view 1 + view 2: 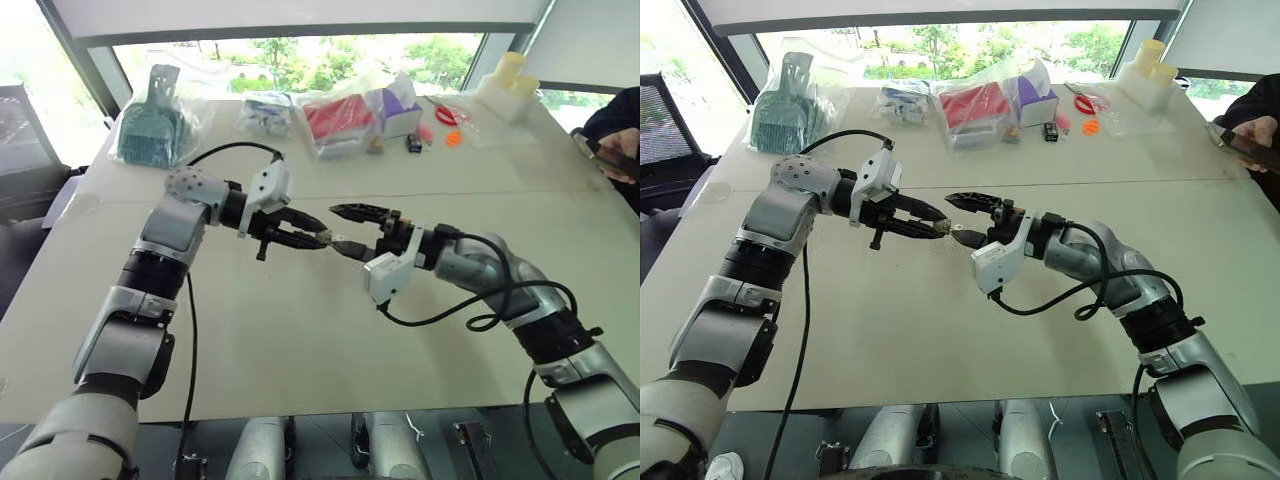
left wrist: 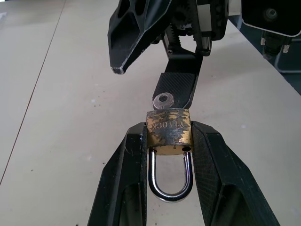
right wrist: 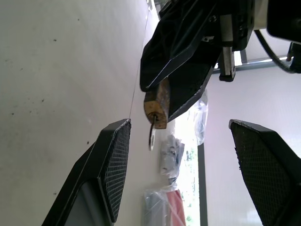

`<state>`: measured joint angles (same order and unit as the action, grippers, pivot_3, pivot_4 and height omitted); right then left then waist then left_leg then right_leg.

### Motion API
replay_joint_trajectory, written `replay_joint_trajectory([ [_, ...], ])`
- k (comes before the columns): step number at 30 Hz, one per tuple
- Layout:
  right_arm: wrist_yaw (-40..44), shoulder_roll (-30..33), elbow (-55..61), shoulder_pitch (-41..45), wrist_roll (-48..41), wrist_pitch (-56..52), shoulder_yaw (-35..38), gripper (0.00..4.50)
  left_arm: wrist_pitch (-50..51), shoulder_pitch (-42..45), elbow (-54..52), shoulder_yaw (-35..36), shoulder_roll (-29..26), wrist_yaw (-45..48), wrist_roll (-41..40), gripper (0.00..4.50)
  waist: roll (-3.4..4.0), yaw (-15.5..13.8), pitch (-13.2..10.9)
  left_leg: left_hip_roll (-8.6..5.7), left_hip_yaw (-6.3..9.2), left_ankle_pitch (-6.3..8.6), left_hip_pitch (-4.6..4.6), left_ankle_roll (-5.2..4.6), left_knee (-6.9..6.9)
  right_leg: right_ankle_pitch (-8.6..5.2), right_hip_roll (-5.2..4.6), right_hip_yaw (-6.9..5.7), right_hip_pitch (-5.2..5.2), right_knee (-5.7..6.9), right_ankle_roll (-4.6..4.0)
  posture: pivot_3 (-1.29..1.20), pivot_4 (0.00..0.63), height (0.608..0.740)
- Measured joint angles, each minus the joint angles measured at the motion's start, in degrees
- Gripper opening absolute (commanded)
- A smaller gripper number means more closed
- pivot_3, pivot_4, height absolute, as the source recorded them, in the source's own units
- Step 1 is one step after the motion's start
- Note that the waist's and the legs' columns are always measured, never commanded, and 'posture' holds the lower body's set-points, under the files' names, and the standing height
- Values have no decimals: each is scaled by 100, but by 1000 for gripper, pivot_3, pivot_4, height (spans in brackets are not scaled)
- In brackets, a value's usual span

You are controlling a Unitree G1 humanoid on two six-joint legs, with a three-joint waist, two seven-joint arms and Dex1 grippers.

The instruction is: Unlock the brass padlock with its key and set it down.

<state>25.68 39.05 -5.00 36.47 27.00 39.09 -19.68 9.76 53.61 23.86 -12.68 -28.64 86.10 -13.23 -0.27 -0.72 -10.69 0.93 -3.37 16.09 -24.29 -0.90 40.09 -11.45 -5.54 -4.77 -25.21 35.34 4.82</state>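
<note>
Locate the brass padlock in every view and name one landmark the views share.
Left eye: brass padlock mid-picture, at the left gripper tips.
Right eye: mid-picture, between both arms.
Left wrist: centre, clamped between two black fingers.
Right wrist: upper middle, key hanging from it.
Shared landmark: the key in the padlock.

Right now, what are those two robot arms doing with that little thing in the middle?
The left gripper is pinching a small brass padlock by its body, held up over the table. A little key is stuck in the lock's bottom. The right gripper is right in front of it with its fingers spread apart, not gripping the key. The silver loop looks closed, so I can't say it's unlocked, and it hasn't been put down.
</note>
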Motion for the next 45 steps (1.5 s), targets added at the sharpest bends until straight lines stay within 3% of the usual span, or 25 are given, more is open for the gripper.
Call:
replay_joint_trajectory([
  [6,-6,-85,-76,5,110,203,0,3361,49,1,0,6,2,4,-1,736,0,15,0,0,0,0,0,0,0,0,0,1,0,0,0,0,150,740],
  [7,-6,-96,-90,6,119,221,0,3123,62,1,0,6,5,4,-2,736,0,16,0,0,0,0,0,0,0,0,0,1,0,0,0,0,150,740],
  [9,-6,-148,-147,37,160,283,-2,2525,92,1,0,10,5,4,-4,736,0,17,0,0,-1,0,0,0,0,0,0,1,0,1,0,0,150,740],
  [11,5,-163,-214,87,218,336,-9,1343,107,10,0,46,10,3,-64,736,0,12,0,0,0,0,0,0,0,0,0,0,0,0,0,0,150,740],
  [14,-13,-196,-314,122,294,413,-24,27,132,25,5,116,2,1,-120,736,1,12,0,0,-1,0,0,0,0,0,0,1,-1,0,0,0,150,740],
  [23,-23,-251,-491,247,360,557,-24,27,297,20,-10,173,-8,-14,-126,736,1,13,-1,0,-1,0,1,0,0,0,0,2,-1,2,0,0,150,740],
  [25,-23,-253,-492,247,359,558,-24,0,358,9,-52,173,-18,-33,-127,1758,1,16,-1,0,-1,0,1,0,0,0,0,2,-1,2,0,0,150,740],
  [27,-9,-268,-492,247,360,556,-24,0,422,-6,-121,173,-39,-71,-125,2432,1,18,-1,0,-1,0,1,0,0,0,0,1,-1,2,0,0,150,740],
  [28,-6,-277,-492,247,360,551,-24,0,464,-7,-157,177,-67,-99,-127,3073,1,19,0,0,-1,0,1,0,0,0,0,2,-1,2,0,0,150,740],
  [31,-2,-293,-492,246,360,511,-24,0,618,-34,-269,313,-189,-217,-212,4448,1,27,-1,1,0,0,1,0,0,0,0,2,-1,3,0,0,150,740],
  [35,-2,-292,-506,245,359,502,-24,0,960,-135,-626,545,-435,-252,-453,4448,1,29,0,1,2,0,1,0,0,0,0,2,-1,3,0,0,150,740],
  [42,1,-293,-552,245,356,499,-24,0,1326,-418,-1064,670,-572,-406,-626,1184,1,18,-1,1,1,-1,2,1,0,0,0,3,0,4,-1,0,150,740],
  [45,3,-295,-553,245,355,499,-24,0,1274,-702,-1184,632,-561,-439,-598,43,1,28,0,1,1,-1,3,2,-1,0,0,3,-1,4,-1,0,150,740],
])
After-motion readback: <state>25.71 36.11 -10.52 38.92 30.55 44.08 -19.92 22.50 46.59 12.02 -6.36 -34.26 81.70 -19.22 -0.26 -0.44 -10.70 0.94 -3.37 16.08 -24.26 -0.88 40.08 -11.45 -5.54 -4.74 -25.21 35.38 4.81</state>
